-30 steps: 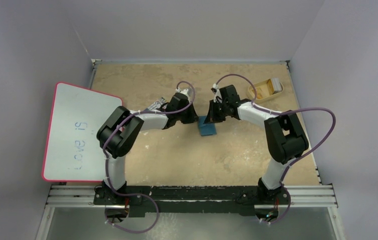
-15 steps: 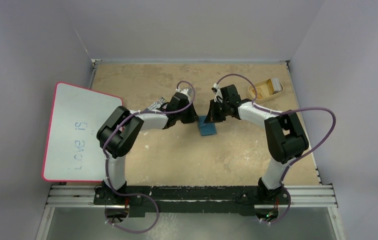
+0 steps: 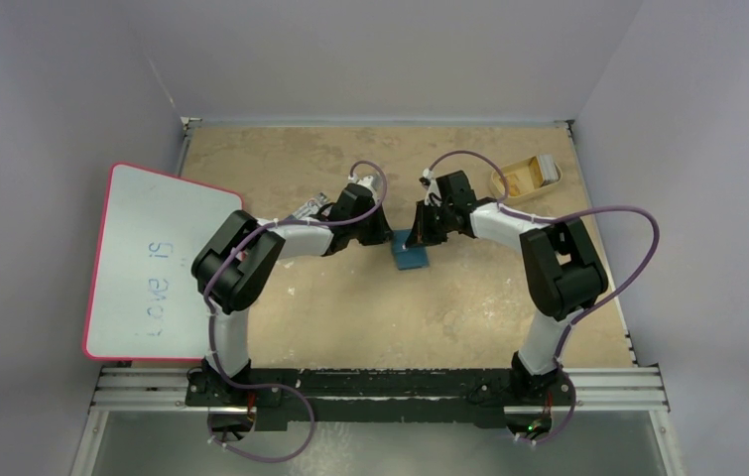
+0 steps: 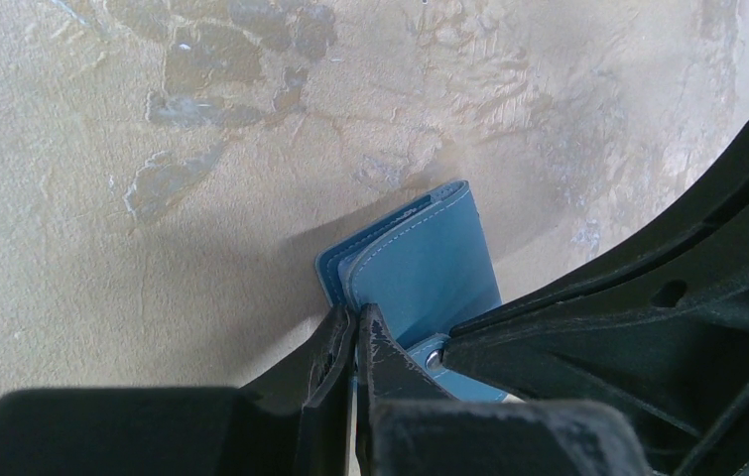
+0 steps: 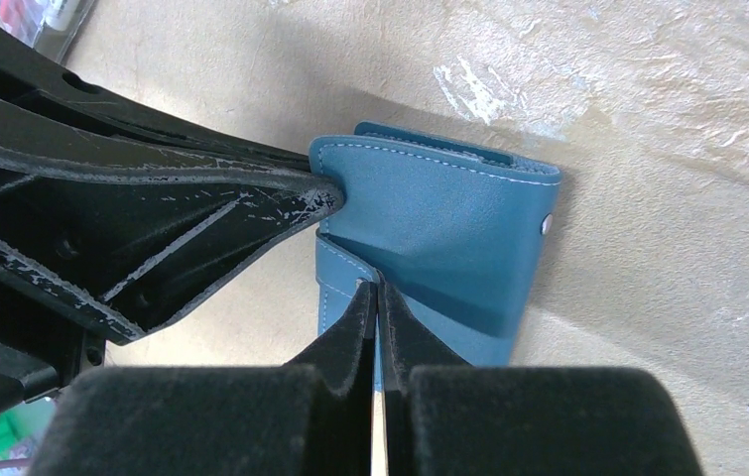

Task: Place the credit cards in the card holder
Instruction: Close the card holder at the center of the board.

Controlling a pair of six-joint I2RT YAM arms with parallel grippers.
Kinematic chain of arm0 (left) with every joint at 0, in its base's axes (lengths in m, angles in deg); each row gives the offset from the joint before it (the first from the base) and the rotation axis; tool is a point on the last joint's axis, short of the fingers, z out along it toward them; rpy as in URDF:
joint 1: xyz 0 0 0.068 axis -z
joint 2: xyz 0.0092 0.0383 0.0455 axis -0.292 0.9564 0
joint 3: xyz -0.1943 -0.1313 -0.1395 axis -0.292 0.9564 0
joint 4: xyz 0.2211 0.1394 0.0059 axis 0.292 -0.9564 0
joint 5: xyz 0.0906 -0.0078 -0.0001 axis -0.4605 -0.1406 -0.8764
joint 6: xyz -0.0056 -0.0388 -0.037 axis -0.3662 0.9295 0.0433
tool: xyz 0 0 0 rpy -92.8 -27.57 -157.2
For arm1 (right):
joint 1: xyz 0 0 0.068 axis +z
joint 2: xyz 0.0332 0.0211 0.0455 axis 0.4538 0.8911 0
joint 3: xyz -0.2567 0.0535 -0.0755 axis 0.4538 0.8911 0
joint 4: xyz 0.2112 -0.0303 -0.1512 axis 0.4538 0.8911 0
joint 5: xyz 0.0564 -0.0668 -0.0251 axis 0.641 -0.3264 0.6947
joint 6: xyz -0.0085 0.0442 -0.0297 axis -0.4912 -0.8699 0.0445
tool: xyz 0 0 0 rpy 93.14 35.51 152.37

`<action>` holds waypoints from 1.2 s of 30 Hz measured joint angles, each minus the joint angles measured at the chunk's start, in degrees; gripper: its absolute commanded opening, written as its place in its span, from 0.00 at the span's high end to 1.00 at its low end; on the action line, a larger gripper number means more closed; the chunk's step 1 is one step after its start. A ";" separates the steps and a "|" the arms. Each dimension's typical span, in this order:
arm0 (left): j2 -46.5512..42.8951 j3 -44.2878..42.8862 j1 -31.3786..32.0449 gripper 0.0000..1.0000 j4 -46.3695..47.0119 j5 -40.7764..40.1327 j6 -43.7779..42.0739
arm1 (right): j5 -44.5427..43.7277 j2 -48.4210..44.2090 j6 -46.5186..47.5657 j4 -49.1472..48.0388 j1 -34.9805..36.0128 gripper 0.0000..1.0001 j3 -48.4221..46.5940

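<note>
A tan table [image 3: 350,317] with worn, patchy paint fills the scene. A pink-edged whiteboard [image 3: 147,248] lies over its left edge. Both arms reach to the middle of the table, and their tips meet there, close together. At the far right sits a shallow tan tray [image 3: 499,188], just behind the right forearm.

The teal card holder [image 3: 411,256] lies on the table in the middle, between the two grippers and just near of them. It is partly open, with one flap raised above the other.

The left gripper [image 4: 355,332] has its fingers pressed almost together, pinching the left edge of the raised flap. The right gripper [image 5: 376,297] is closed just as tightly, with no card to be seen in it. Its fingertips rest over the face of the card holder, at its closing strap, just beside the left gripper's finger.
</note>
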 measured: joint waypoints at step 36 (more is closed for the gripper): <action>0.00 -0.11 0.00 1.00 -0.31 -0.04 -1.33 | -2.89 1.84 0.68 1.09 0.07 1.00 -1.42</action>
